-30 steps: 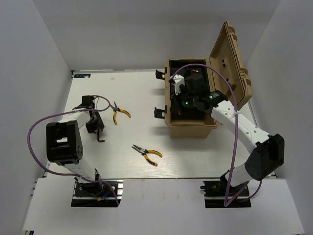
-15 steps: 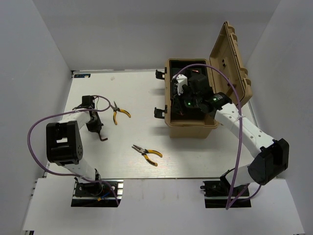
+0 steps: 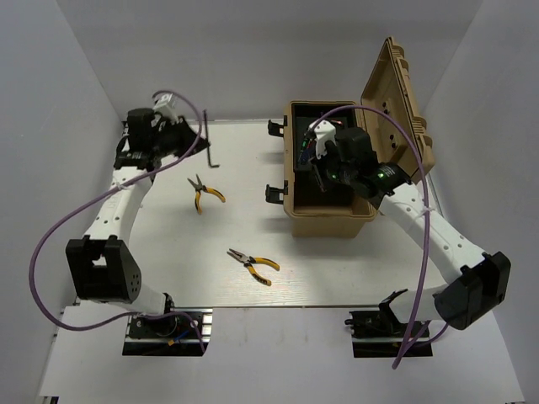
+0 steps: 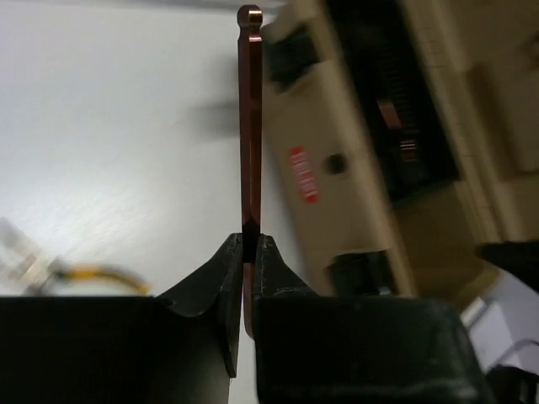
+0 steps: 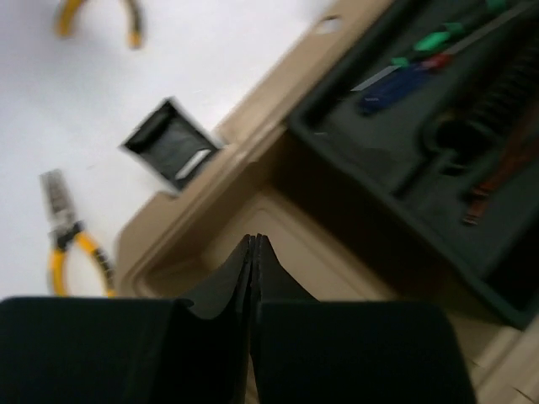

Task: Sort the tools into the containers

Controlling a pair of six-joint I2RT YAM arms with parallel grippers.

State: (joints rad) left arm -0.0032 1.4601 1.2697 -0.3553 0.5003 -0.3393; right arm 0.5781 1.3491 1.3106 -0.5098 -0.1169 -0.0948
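**Hex key pinched near its middle in left; right closed and empty over the box**

Left side: my left gripper (image 4: 249, 246) is clamped on the hex key (image 4: 249, 126), held in the air over the far left of the table (image 3: 244, 168), well apart from the toolbox (image 3: 330, 220).
- The fingers hold only the middle part of the long shaft. Most of it sticks out past the tips.
- Risk: the key pivots or slides out on the swing across.
- Risk: the long tip clips the box wall or a latch (image 3: 274, 194) on the way in.
- The key's short leg is hidden behind my fingers in the wrist view, so I can't tell how it is seated.

Middle: two pliers lie on the table, one far (image 3: 202, 193) and one near the bases (image 3: 253, 265). Neither is touched.

Right side: my right gripper (image 5: 255, 246) has its fingers pressed together with nothing between them. It hangs over the box's lower well, just beside the tray (image 5: 379, 143).
- Risk: both arms arrive at the box opening together and collide.
- The upright lid (image 3: 402, 93) gives little room on that side.

Hard to read:
- The tray is blurred. I can make out the green screwdriver (image 5: 438, 38) and the blue and red screwdriver (image 5: 402, 82).
- The reddish pieces at the tray's right edge may be more hex keys. I can't tell.
- From above, my right arm covers most of the box interior.
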